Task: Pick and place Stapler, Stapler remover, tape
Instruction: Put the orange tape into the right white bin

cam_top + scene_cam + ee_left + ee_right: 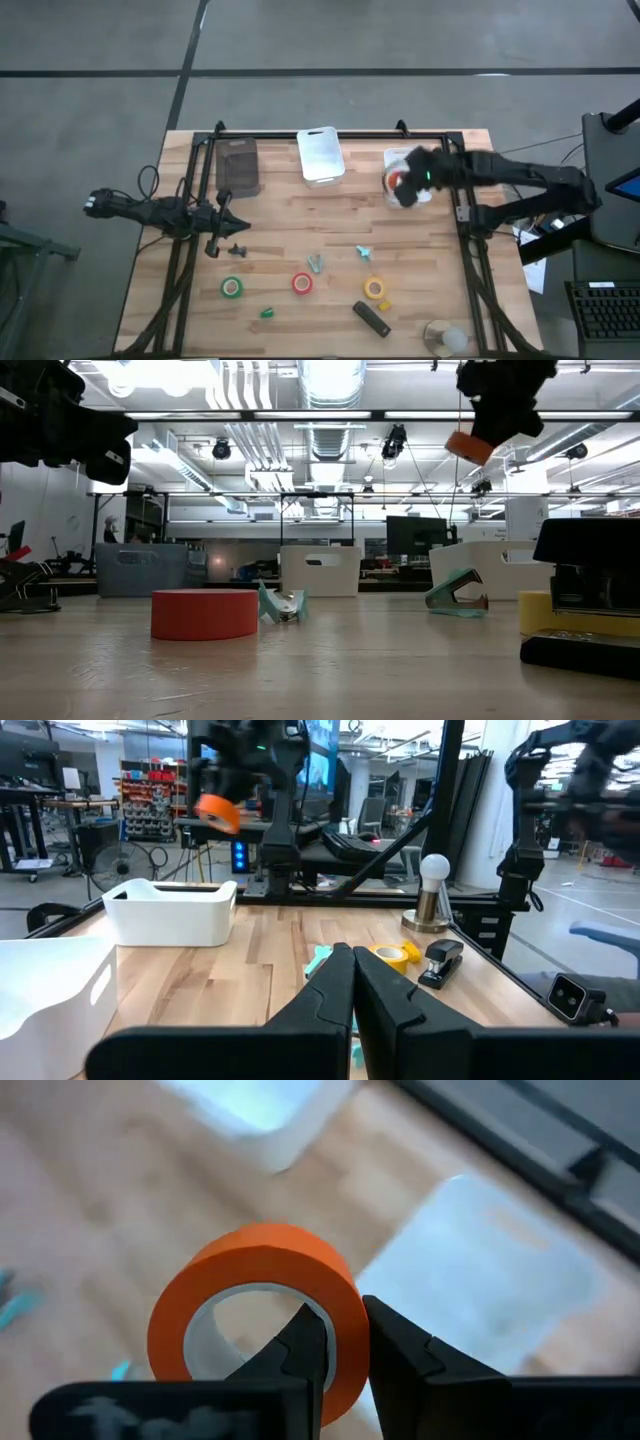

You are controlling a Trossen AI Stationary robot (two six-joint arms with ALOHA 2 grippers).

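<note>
The right end effector [345, 1342] pinches the wall of an orange tape roll [262, 1305] between its nearly closed fingers, holding it in the air above a clear bin [398, 160] at the far right of the counter [290, 230]. The left end effector [354, 982], fingers pressed together and empty, waits at the counter's left side. On the counter lie a green roll [232, 288], a red roll [302, 284], a yellow roll [374, 289], a black stapler [371, 319] and two teal staple removers [316, 264].

Bare wood [420, 260] beside white bin [320, 155]

three bins [320, 153] along table's far edge, tape rolls [302, 284] (three) nearer front
</note>
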